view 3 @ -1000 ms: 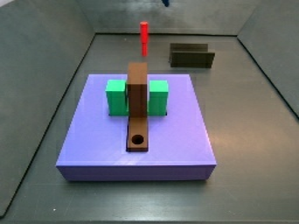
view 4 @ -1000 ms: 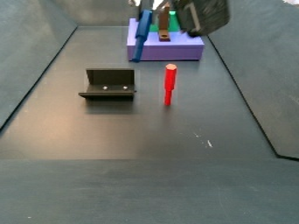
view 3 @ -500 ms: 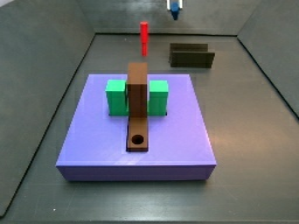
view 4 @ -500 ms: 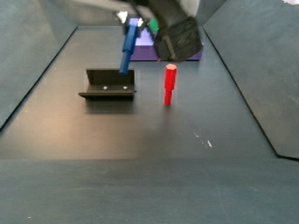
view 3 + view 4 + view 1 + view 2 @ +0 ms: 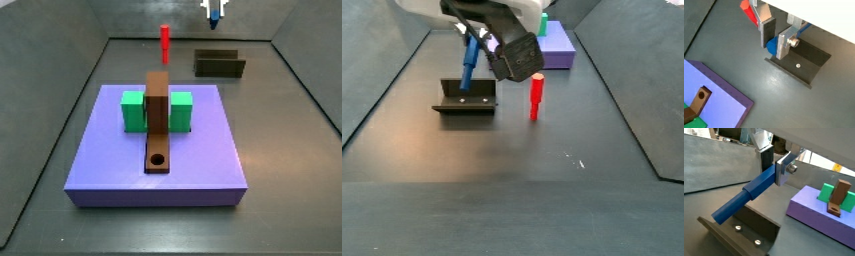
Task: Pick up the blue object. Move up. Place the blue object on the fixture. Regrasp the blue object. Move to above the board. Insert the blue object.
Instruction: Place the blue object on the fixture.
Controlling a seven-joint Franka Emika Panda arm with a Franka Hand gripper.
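My gripper (image 5: 775,36) is shut on the upper end of the blue object (image 5: 747,198), a bright blue peg that slants down from the fingers (image 5: 784,168). In a side view the blue object (image 5: 468,62) hangs over the fixture (image 5: 466,97), its lower tip still above the dark bracket, not touching it. The gripper (image 5: 214,12) is high above the fixture (image 5: 221,63) at the back. In a wrist view the fixture (image 5: 801,60) lies just beyond the fingers. The brown board (image 5: 158,122) with its hole lies on the purple slab (image 5: 158,165) between two green blocks (image 5: 132,110).
A thin red stick (image 5: 536,96) stands upright just beside the fixture, close to the arm's wrist (image 5: 513,50). The red stick (image 5: 166,43) is at the back of the floor. Grey walls enclose the floor on all sides.
The gripper, holding the blue object, has moved away from the purple slab and over the fixture, bringing the peg's lower tip down towards the bracket. Nothing else moved.
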